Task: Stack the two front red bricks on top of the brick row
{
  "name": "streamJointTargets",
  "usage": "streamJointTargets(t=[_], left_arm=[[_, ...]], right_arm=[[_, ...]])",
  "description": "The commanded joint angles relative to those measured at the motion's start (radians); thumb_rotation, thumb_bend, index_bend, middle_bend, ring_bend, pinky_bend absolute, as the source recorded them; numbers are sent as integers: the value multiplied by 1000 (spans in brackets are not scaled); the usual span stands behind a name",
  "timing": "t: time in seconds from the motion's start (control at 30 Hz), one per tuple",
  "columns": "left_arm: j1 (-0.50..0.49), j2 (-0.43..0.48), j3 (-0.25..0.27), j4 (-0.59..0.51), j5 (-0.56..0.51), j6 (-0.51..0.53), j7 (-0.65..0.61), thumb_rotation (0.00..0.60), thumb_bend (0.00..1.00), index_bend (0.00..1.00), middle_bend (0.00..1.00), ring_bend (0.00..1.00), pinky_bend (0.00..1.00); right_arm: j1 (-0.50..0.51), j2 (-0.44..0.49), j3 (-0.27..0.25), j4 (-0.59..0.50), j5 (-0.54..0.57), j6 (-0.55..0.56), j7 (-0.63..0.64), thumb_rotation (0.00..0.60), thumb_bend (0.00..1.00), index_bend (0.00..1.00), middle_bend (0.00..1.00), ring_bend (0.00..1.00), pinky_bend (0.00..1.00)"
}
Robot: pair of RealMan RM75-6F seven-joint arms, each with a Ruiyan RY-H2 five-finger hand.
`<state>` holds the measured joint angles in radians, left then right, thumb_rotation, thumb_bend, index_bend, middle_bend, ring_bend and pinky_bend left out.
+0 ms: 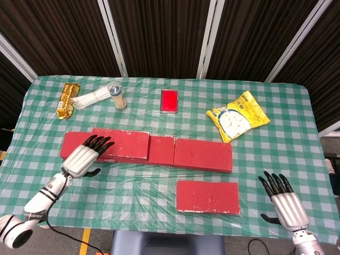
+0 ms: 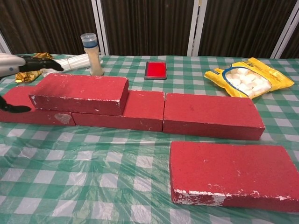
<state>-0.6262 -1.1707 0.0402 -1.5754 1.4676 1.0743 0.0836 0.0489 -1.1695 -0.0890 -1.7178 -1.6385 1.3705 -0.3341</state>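
A row of red bricks runs across the middle of the table. One red brick lies stacked on top of the row's left part. A second loose red brick lies flat in front of the row, to the right. My left hand is open, just left of the stacked brick and off it, fingers spread. My right hand hovers open at the front right corner, away from the front brick; the chest view does not show it.
At the back lie a gold snack packet, a bundle of white straws, a small bottle, a red flat box and a yellow marshmallow bag. A clear plastic sheet covers the checked tablecloth.
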Motion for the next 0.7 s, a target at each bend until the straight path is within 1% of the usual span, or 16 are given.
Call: streamJointTargets(t=[0.03, 0.17, 0.27, 0.37, 0.47, 0.7], left_arm=[[137, -23, 62, 77, 50, 148, -48, 600, 308, 0, 0, 0, 25], [208, -66, 66, 191, 42, 211, -144, 600, 306, 0, 0, 0, 24], [243, -103, 63, 266, 60, 260, -178, 600, 308, 0, 0, 0, 23], [260, -128, 63, 317, 76, 276, -208, 600, 312, 0, 0, 0, 22], [266, -147, 58, 358, 79, 271, -200, 600, 316, 0, 0, 0, 22], [272, -156, 47, 371, 96, 270, -201, 600, 315, 0, 0, 0, 21]], right_arm=[[22, -20, -3, -22, -11, -36, -30, 559, 175, 0, 0, 0, 0], [52, -35, -2, -87, 19, -108, -84, 559, 171, 0, 0, 0, 0], [69, -55, 2, -123, 45, -146, -96, 565, 155, 0, 0, 0, 0], [84, -75, 5, -149, 75, -182, -111, 586, 142, 0, 0, 0, 0], [107, -107, 22, -163, 121, -222, -120, 593, 136, 0, 0, 0, 0], [165, -199, 65, -151, 258, -311, -176, 596, 135, 0, 0, 0, 0]])
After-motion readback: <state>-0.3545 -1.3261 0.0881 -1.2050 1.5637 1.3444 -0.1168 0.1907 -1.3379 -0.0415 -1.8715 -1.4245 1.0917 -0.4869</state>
